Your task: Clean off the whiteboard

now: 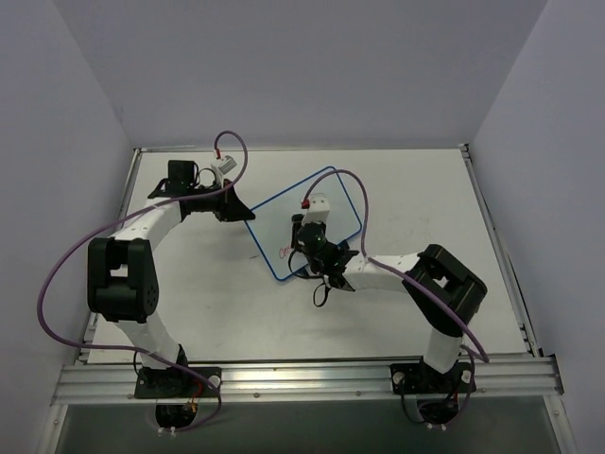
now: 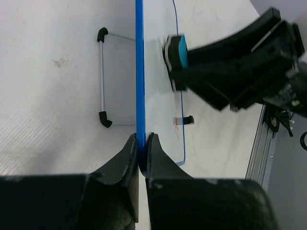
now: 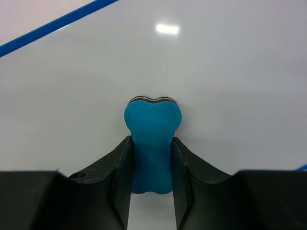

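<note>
The whiteboard (image 1: 284,218), white with a thin blue frame, lies tilted at the table's middle. My left gripper (image 1: 236,210) is shut on its blue edge (image 2: 139,96) at the left corner. Its black feet (image 2: 102,34) show behind it in the left wrist view. My right gripper (image 1: 312,241) is shut on the blue bone-shaped eraser (image 3: 152,143) and presses its pad against the board face (image 3: 216,72). The eraser also shows in the left wrist view (image 2: 175,52). Faint red marks (image 2: 176,127) remain near the board's lower edge, and red shows near the corner in the top view (image 1: 284,250).
The white table (image 1: 425,199) is walled on three sides. A metal rail (image 1: 302,378) runs along the near edge by the arm bases. Purple cables (image 1: 57,274) loop from both arms.
</note>
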`<state>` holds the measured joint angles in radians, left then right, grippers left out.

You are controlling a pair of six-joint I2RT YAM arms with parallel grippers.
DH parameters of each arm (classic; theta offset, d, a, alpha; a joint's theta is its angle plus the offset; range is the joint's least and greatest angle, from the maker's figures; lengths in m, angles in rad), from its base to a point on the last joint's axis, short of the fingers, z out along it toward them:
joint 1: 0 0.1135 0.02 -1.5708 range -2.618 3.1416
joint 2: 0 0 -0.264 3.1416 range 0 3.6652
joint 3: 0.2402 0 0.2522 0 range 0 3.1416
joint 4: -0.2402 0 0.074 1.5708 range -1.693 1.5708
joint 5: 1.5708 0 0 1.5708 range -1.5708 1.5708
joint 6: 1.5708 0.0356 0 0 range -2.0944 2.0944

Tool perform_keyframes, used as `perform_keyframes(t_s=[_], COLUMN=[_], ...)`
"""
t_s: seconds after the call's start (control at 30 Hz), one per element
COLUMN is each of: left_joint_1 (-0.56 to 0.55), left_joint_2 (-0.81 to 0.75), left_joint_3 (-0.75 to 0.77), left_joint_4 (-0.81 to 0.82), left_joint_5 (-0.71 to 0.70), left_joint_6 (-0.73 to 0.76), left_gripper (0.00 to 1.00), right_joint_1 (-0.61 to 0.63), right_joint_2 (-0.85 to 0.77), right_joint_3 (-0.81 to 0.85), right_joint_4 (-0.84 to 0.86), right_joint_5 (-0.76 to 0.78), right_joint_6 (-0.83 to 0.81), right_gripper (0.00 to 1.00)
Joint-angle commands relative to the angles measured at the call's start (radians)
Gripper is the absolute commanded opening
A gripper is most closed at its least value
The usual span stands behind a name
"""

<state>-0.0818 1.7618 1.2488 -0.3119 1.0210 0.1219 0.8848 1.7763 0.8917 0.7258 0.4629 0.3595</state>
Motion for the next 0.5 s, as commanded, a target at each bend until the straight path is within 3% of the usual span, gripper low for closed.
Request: perform_keyframes(t_s=[0.0, 0.1, 0.23, 0.47], left_joint_1=[-0.013, -0.027, -0.029, -0.027], left_joint_2=[0.013, 0.022, 0.033, 0.039], left_joint_3=[0.043, 0.057, 0.063, 0.064], left_joint_4=[-0.047, -0.07, -0.069, -0.064], left_joint_5=[-0.078, -0.09, -0.082, -0.058], left_joint_6=[0.166, 0.183, 0.185, 0.185], left_gripper=[0.02, 0.02, 0.02, 0.02], right_joint_1=[-0.084, -0.087, -0.049, 0.153], right_joint_2=[-0.023, -0.023, 0.011, 0.035], right_joint_3=[-0.025, -0.053, -0.092, -0.12], right_joint_4=[-0.075, -0.052, 0.064, 0.233], right_joint_5=[0.167, 0.166, 0.051, -0.035], right_joint_6=[0.032, 0.041, 0.033, -0.02], right_gripper=[0.0, 0.0, 0.0, 0.0])
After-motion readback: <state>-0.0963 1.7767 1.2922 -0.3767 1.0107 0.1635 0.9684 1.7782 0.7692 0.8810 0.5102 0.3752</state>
